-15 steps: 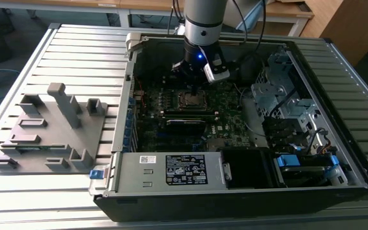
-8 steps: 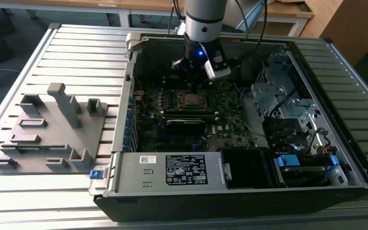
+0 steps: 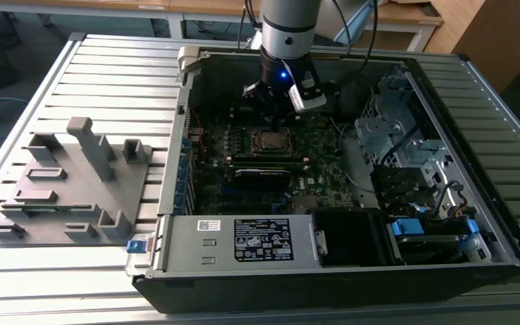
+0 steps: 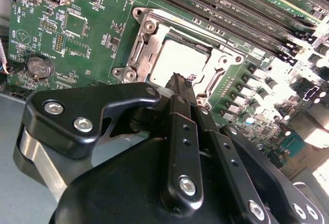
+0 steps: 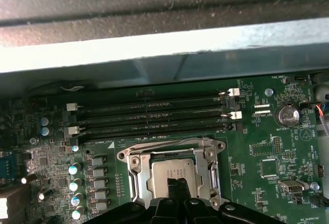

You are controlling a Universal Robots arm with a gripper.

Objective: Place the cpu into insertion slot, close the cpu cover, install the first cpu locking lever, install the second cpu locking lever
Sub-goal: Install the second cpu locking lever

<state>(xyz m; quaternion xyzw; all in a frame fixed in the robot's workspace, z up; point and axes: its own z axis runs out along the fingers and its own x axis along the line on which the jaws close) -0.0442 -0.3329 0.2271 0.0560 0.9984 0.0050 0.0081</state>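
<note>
The cpu (image 5: 172, 172) lies flat in the insertion slot (image 3: 272, 141) in the middle of the green motherboard, its silver top bright in the second wrist view (image 4: 177, 59). The cpu cover (image 5: 208, 165) lies down around it as a silver frame (image 4: 226, 59). My gripper (image 3: 275, 126) hangs straight above the socket inside the open computer case. In both wrist views its black fingertips (image 4: 178, 80) are pressed together into one narrow tip over the chip's edge (image 5: 177, 185), with nothing between them. I cannot tell how the locking levers stand.
Long black memory slots (image 5: 154, 116) run beside the socket. The case walls (image 3: 183, 122) ring the board, with a drive cage (image 3: 395, 128) at the exterior view's right and a power supply (image 3: 242, 240) in front. A grey fixture (image 3: 70, 183) stands on the slatted table at the exterior view's left.
</note>
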